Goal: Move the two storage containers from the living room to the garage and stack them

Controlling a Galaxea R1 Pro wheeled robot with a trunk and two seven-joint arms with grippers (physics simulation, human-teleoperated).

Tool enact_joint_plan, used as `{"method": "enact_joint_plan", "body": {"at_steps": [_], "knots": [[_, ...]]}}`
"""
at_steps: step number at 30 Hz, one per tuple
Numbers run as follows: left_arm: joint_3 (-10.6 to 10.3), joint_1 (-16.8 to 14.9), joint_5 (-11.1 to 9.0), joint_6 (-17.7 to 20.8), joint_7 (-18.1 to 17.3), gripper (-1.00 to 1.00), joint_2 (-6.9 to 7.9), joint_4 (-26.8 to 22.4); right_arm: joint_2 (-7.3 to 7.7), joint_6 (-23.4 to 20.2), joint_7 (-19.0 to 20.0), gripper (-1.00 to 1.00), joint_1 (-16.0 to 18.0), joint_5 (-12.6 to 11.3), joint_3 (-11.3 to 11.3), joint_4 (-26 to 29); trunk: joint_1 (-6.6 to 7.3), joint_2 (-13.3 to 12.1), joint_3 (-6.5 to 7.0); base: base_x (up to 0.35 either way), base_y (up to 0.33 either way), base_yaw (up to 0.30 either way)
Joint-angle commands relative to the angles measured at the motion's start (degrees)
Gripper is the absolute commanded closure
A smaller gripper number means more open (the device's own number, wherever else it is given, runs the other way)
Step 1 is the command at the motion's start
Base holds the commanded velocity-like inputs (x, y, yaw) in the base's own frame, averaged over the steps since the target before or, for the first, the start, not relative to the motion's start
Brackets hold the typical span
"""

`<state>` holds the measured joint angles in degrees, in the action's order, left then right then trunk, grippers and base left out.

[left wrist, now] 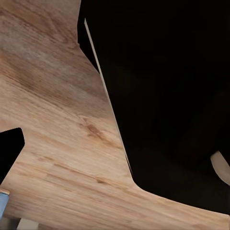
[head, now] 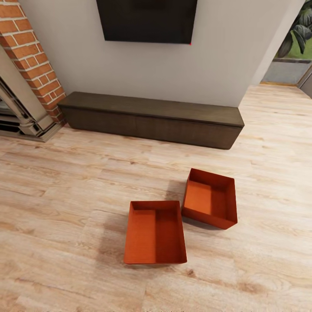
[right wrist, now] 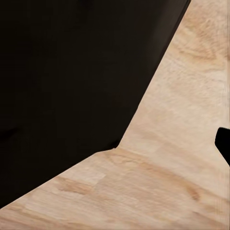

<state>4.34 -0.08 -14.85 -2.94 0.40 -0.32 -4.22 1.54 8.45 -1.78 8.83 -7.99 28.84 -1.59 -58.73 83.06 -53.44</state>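
Nearest, both wrist views look down on pale wood-plank floor [left wrist: 57, 120], each with a large black shape across it, likely the robot's own body. A dark sliver at the edge of each may be part of a hand; cannot tell how far either hand is open, or whether it holds anything. The arms seem tucked low, as for travel or before a reach.

Next out, head view: two storage containers on the floor, both empty, open side up. Near container [head: 155, 232] sits almost square to the camera. Far container [head: 211, 198] lies just beside its far right corner, turned at an angle, corners nearly touching; a gap cannot be made out. Judgement: both bins still in the living room, nothing lifted yet, carry to garage not begun.

Behind them, well apart, long low dark-brown cabinet [head: 151, 117] against the white wall. Black TV [head: 146, 19] mounted above it. Red-brick fireplace [head: 30, 56] at far left. Doorway with greenery at far right.
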Motion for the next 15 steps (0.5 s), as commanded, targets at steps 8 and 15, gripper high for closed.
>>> {"method": "enact_joint_plan", "body": {"at_steps": [8,15], "knots": [[0.4,0.0,0.0,-0.1,0.0,-1.0,-0.03,0.0,-0.04,0.3,-0.1,-1.0,0.0,-0.6,0.5,-0.2,0.0,0.0,-0.73,0.0,0.0,0.0],[0.4,0.0,0.0,-0.1,0.0,-1.0,-0.03,0.0,-0.05,0.2,-0.2,-1.0,0.0,-0.5,0.5,-0.2,0.0,0.0,-1.07,0.0,0.0,0.0]]}}
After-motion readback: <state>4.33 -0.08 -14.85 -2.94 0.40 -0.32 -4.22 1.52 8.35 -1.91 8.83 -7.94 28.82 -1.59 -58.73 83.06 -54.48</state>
